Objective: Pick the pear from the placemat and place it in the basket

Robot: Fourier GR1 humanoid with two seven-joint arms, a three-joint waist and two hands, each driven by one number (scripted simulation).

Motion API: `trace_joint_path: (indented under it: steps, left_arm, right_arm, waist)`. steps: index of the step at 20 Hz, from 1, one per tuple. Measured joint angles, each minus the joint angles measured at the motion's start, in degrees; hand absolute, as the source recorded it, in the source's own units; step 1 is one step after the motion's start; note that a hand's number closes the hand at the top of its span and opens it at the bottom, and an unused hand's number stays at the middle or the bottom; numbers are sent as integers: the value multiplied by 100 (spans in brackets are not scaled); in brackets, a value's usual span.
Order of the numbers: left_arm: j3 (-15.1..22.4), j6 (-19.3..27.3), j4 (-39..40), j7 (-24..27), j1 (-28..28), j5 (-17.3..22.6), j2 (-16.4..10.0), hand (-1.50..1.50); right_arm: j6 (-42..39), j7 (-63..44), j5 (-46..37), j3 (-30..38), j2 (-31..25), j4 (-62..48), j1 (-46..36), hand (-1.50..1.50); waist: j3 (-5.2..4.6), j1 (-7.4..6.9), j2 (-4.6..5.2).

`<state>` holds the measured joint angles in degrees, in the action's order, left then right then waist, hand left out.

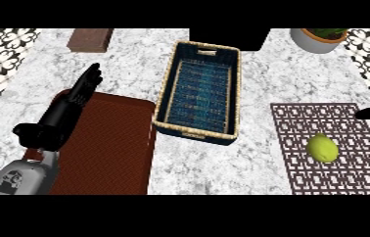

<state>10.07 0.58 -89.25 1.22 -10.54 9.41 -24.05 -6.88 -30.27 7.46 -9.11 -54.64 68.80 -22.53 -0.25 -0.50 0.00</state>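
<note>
Scanning from the biggest thing down: the marble counter point(217, 170) carries a red mat point(115, 148) at its left, a basket point(167, 84) in the middle with nothing in it, and the placemat point(289, 133) at the right. My left hand point(85, 84) hangs over the red mat's far edge, fingers straight and relaxed, holding nothing. The pear point(323, 148) sits on the placemat, untouched and well apart from the basket. My right hand point(364, 114) shows only as a dark sliver at the right edge, and I cannot tell its state. I judge the pick has not begun. Next I would bring the right hand over the pear, close around it, lift, then carry it left past the basket's rim.
</note>
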Motion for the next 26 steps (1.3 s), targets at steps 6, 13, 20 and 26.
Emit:
trace_joint_path:
  steps: [6, 13, 20, 26]
  left_arm:
    - [31, 6, -3, 37, 28, -90, 100, 0]
    - [-126, -81, 1, -22, 34, -204, 220, 0]
    - [-292, -207, 72, -43, -5, -401, 414, 0]
    - [-370, -334, -94, -75, 162, -472, 490, 0]
  right_arm:
    - [-2024, -871, 1034, 160, -599, -167, -459, -150]
    - [-2910, -1419, 1705, 773, -893, -23, -258, -150]
    - [-2897, -1406, 1515, 1382, -727, 555, 523, -150]
    - [-2356, -1133, 905, 1531, -47, 640, 851, -150]
  waist:
    - [12, -3, 1]
    - [20, 72, -12]
    - [24, 88, -11]
    - [24, 62, -6]
